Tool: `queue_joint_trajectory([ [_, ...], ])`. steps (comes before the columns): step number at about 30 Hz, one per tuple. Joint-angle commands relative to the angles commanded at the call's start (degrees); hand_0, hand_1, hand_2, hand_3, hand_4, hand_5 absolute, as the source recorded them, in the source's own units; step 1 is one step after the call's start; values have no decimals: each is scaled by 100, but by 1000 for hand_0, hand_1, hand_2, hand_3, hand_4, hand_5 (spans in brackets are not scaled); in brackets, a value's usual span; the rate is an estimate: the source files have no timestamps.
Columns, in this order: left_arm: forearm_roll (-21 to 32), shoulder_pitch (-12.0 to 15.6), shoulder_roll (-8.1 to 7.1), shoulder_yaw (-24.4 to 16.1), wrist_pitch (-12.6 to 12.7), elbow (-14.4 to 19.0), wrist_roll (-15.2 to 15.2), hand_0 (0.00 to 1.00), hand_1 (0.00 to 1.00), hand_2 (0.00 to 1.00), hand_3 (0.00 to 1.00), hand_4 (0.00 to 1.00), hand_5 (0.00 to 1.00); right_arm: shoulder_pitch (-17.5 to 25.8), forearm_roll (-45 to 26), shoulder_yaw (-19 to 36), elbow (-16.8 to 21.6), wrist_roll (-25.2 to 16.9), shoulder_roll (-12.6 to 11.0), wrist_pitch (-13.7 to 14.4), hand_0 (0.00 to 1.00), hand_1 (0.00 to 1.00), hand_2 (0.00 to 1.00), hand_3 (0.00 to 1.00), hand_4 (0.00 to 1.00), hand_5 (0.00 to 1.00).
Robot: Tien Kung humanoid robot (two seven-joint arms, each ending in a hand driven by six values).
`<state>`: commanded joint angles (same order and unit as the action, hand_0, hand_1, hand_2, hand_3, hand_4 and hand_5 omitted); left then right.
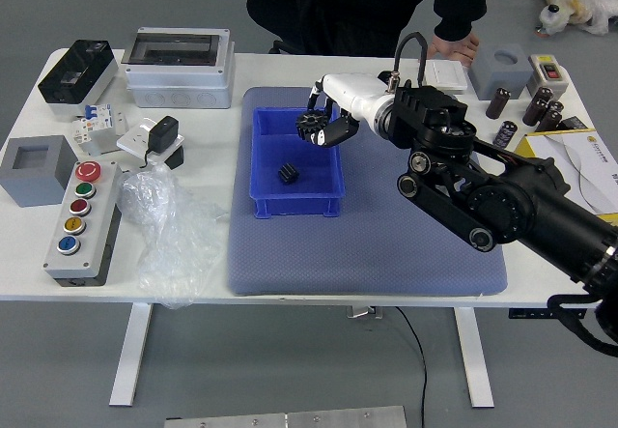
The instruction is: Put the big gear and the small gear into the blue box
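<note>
As the big gear (pixel 311 125) hangs over the blue box (pixel 290 205), toward one o'clock from the box's middle, the robot's right hand (pixel 359 96) pinches it between fingers aimed at nine o'clock and angled down. The small gear (pixel 288 173) lies inside the box on its floor, at seven o'clock from the big one and apart from it. Behind the white-backed hand, the black forearm slants down toward four o'clock, the arm leaving by the picture's right edge. Under the box spreads a bluish mat (pixel 386 259) on the white table (pixel 541 275). Farther out, the button box (pixel 83 223) sits between eight and nine o'clock, a crumpled clear bag (pixel 174 240) at eight, a grey block (pixel 37 172) at nine, and a windowed case (pixel 180 66) between ten and eleven. At two o'clock, a person's hand (pixel 454 49) is at the table's far edge.
</note>
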<state>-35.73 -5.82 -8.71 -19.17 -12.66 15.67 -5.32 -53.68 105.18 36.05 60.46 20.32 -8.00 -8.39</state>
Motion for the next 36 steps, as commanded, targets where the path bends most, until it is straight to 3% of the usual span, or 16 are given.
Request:
queue_joint_trajectory([
  [12,14,-33,10,12,-1,-2,-2,862,830,827,781,601,375,33,-126,-140,-98,-28,204,28,327,367,449,608,576,261],
  [13,15,-37,13,12,-2,-2,-2,862,830,827,783,601,375,36,-135,-148,-106,-29,213,23,323,388,467,631,643,295],
  [18,22,-44,19,15,-1,-3,-4,862,830,827,783,601,375,35,-185,-128,-144,-32,234,-31,323,388,467,631,643,295],
  [19,23,-43,20,16,-1,-4,-4,862,831,827,782,601,375,34,-195,-120,-153,-29,233,-50,369,444,529,721,810,427],
  [24,23,-46,24,13,-1,-4,-5,862,831,827,782,601,375,37,-255,-114,-195,-19,227,-152,369,444,529,721,810,427],
  [25,22,-48,26,12,-1,-4,-5,862,830,827,783,601,375,37,-265,-114,-202,-18,225,-171,406,486,593,802,853,463],
  [36,10,-38,20,-1,-1,-4,-5,862,830,827,783,601,375,48,-311,-69,-197,-16,179,-313,437,521,658,854,890,488],
])
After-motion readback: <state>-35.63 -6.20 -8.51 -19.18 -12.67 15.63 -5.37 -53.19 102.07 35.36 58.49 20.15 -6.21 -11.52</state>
